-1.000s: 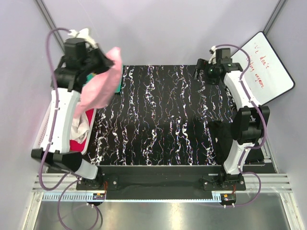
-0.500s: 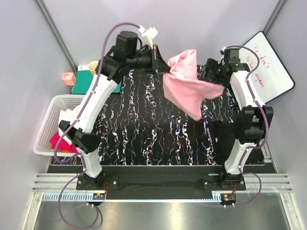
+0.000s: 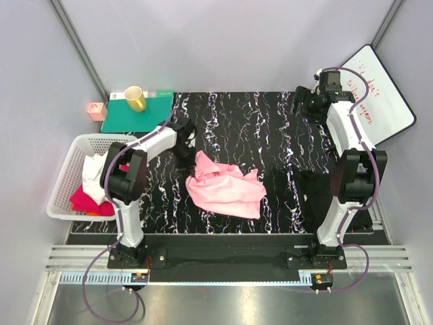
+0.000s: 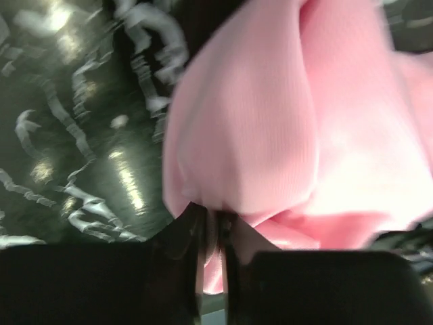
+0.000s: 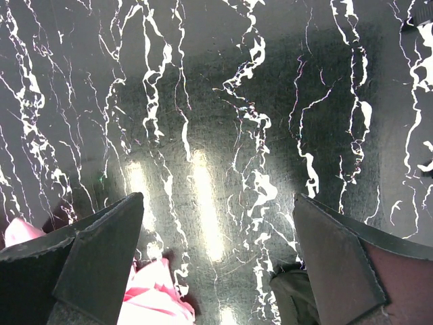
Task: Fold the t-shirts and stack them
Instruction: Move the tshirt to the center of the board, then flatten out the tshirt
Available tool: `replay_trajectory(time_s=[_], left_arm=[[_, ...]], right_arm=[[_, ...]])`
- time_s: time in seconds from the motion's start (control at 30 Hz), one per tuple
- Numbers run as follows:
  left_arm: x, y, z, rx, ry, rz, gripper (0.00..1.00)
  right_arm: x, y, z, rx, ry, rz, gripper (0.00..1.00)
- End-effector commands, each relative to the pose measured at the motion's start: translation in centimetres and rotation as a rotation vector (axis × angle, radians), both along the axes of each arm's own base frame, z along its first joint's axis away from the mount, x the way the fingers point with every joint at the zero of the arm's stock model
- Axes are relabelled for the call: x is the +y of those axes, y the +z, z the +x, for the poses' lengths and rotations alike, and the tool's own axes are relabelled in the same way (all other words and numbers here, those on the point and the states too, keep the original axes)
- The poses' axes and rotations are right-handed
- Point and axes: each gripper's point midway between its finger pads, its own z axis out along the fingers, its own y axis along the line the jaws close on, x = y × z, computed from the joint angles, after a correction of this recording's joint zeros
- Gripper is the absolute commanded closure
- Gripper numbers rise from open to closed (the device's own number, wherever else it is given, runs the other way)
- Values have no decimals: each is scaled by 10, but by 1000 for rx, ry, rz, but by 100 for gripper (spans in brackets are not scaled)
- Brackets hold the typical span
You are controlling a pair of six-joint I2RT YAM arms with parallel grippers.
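1. At least four t-shirts: one light pink t-shirt (image 3: 226,188) lies crumpled in the middle of the desk (image 3: 237,128), and one black t-shirt lies folded at the right. One white t-shirt (image 3: 91,172) and one magenta-red t-shirt (image 3: 84,200) sit in the single basket (image 3: 101,137) at the left.
2. The left fingers (image 4: 191,271) are nearly closed, pinching a fold of the light pink t-shirt.
3. The right fingers (image 5: 101,264) are spread wide and empty, above the desk's far right.

At least four t-shirts: one light pink t-shirt (image 3: 226,184) on the surface (image 3: 270,135) to the right of the basket (image 3: 61,188), one folded black t-shirt farther right, plus one white t-shirt (image 3: 91,169) and one magenta-red t-shirt (image 3: 86,202) inside the basket. One basket. Behind the basket: one green mat (image 3: 149,116), one yellow cup (image 3: 135,99), one small pink box (image 3: 97,110). Two arms: left arm (image 3: 152,143), right arm (image 3: 345,125). One whiteboard (image 3: 379,95), far right of the basket.
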Motion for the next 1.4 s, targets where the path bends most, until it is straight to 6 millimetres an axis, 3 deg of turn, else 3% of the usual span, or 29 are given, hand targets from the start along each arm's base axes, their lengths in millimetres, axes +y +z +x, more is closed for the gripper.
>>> replay_trajectory(time_s=[0.0, 0.03, 0.07, 0.1, 0.17, 0.27, 0.37, 0.5, 0.53, 0.6, 0.63, 0.7, 0.73, 0.83, 1.07, 1.2, 1.37], left_arm=[[46, 6, -8, -48, 60, 231, 69], [54, 13, -8, -61, 87, 250, 53], [67, 17, -13, -56, 115, 307, 24], [71, 21, -14, -60, 123, 324, 12], [79, 41, -14, -103, 135, 354, 1], [73, 79, -3, -221, 140, 334, 1], [55, 117, 15, -356, 113, 292, 1], [20, 134, 35, -435, -51, 262, 2], [4, 122, 33, -417, -130, 282, 1], [-7, 125, 42, -447, -232, 325, 1], [-16, 112, 38, -413, -295, 360, 1], [-26, 110, 41, -425, -364, 381, 1], [-32, 104, 38, -415, -398, 392, 2], [-35, 98, 38, -428, -453, 436, 2], [-19, 65, 40, -394, -554, 586, 8], [-31, 49, 39, -367, -577, 556, 10], [-53, 47, 41, -380, -601, 508, 11]], right_arm=[[4, 33, 1, -78, 28, 6, 0], [5, 32, 1, -77, 32, 8, 0], [5, 30, -1, -71, 34, 11, 0], [6, 29, -1, -66, 37, 15, 0], [7, 23, -5, -53, 40, 19, 0], [12, 14, -10, -30, 43, 48, 0], [20, 4, -14, -3, 60, 94, 0], [37, -9, -22, 43, 102, 187, 0], [42, -11, -24, 53, 117, 208, 0], [53, -15, -30, 76, 145, 248, 0], [57, -15, -32, 79, 155, 253, 0], [59, -15, -37, 81, 166, 253, 0], [71, -15, -41, 86, 192, 250, 0], [76, -17, -50, 101, 208, 261, 0], [79, -28, -62, 146, 217, 282, 0], [78, -26, -61, 142, 214, 271, 0], [78, -19, -54, 126, 220, 268, 0]])
